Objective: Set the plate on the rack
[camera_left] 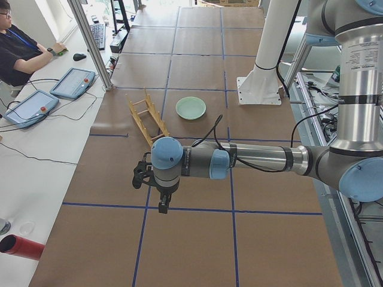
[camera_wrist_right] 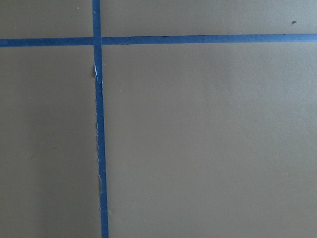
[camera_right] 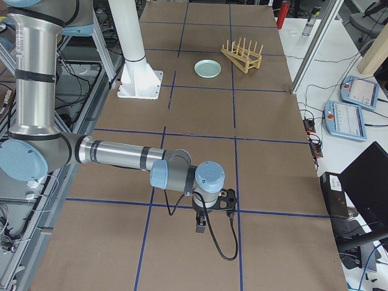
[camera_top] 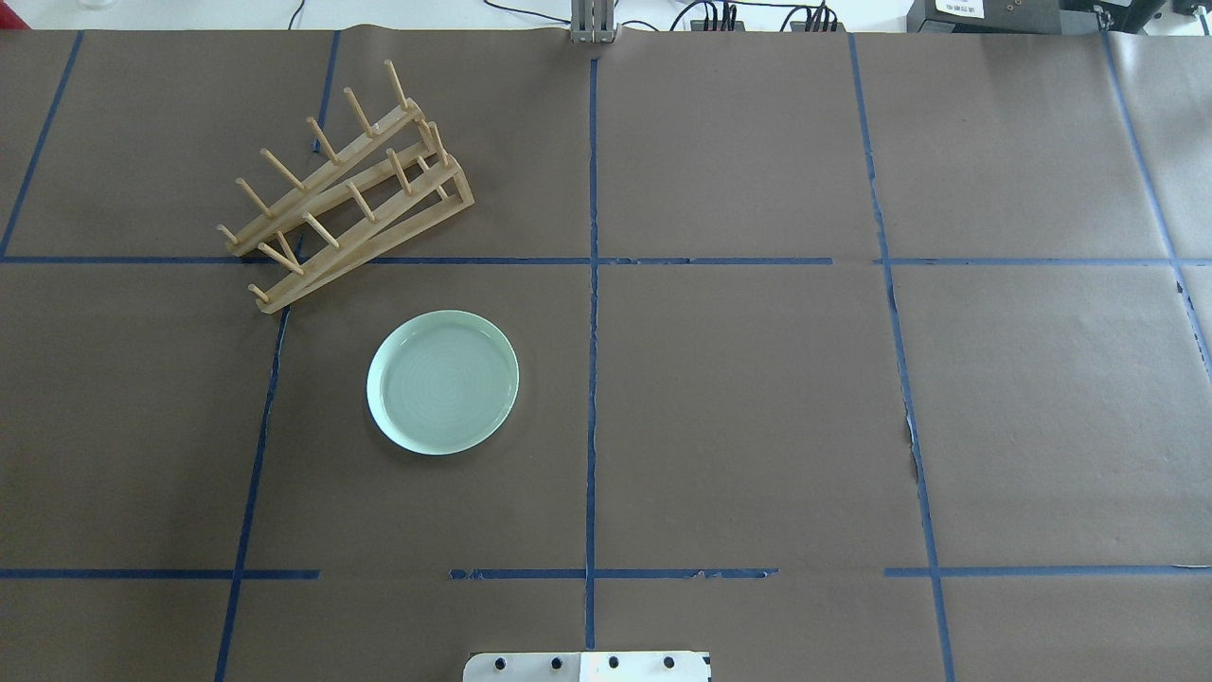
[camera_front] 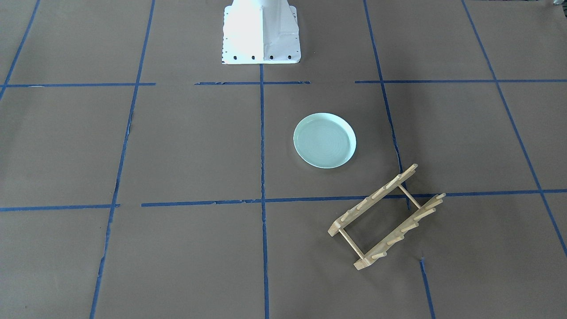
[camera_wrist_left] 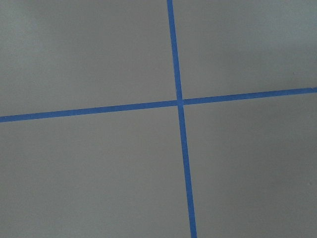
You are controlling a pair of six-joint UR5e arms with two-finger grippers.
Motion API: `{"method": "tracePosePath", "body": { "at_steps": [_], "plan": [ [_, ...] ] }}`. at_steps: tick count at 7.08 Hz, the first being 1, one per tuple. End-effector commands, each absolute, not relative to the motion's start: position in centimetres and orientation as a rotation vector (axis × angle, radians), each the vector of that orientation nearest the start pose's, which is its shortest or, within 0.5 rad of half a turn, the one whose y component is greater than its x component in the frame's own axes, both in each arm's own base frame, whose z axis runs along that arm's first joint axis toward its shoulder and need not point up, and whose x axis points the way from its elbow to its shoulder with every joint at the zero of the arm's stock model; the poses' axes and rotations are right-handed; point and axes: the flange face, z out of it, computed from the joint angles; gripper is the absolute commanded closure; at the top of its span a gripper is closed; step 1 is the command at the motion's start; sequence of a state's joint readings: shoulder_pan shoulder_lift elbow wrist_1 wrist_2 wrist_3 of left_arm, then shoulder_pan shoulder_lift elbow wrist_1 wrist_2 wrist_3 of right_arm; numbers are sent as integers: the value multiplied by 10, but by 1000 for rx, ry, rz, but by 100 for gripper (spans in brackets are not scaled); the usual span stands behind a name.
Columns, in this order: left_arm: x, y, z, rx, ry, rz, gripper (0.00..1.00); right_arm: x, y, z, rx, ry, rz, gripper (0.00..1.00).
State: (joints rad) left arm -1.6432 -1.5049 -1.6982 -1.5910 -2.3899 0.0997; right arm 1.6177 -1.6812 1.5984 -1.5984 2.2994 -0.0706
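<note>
The pale mint-green plate [camera_front: 324,140] lies flat on the brown paper-covered table, also seen in the overhead view [camera_top: 443,382]. The light wooden rack [camera_front: 385,217] stands apart from it, at an angle, further from the robot base; in the overhead view the rack [camera_top: 346,189] is up and left of the plate. Both arms are away from them. My left gripper [camera_left: 163,203] hangs over the table end in the exterior left view. My right gripper [camera_right: 202,225] hangs over the opposite end in the exterior right view. I cannot tell whether either is open or shut. Both wrist views show only paper and blue tape.
The white robot base [camera_front: 261,31] stands at the table's middle edge. Blue tape lines [camera_top: 592,379] grid the paper. A side desk holds teach pendants [camera_left: 72,84], with a seated operator [camera_left: 18,48] and a red cylinder [camera_left: 24,246].
</note>
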Motion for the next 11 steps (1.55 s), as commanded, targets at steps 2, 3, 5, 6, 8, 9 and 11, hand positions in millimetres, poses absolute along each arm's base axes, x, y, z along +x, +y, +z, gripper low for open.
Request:
{"method": "tracePosePath", "body": {
  "at_steps": [2, 3, 5, 6, 8, 9, 11],
  "plan": [
    [-94, -465, 621, 157, 810, 58, 0, 88, -431, 702, -62, -733, 18, 0],
    [-94, -465, 618, 162, 810, 59, 0, 88, -431, 702, -62, -733, 18, 0],
    [-87, -483, 595, 211, 803, 97, 0, 88, -431, 702, -62, -733, 18, 0],
    [-59, -505, 576, 219, 809, 163, 0, 87, -431, 702, -63, -733, 17, 0],
    [24, -520, 524, 167, 838, 154, 0, 87, -431, 702, -63, -733, 17, 0],
    [72, -537, 481, 148, 863, 123, 0, 87, -431, 702, -63, -733, 17, 0],
    [152, -564, 399, 114, 876, -23, 0, 87, -431, 702, -63, -733, 17, 0]
  ]
}}
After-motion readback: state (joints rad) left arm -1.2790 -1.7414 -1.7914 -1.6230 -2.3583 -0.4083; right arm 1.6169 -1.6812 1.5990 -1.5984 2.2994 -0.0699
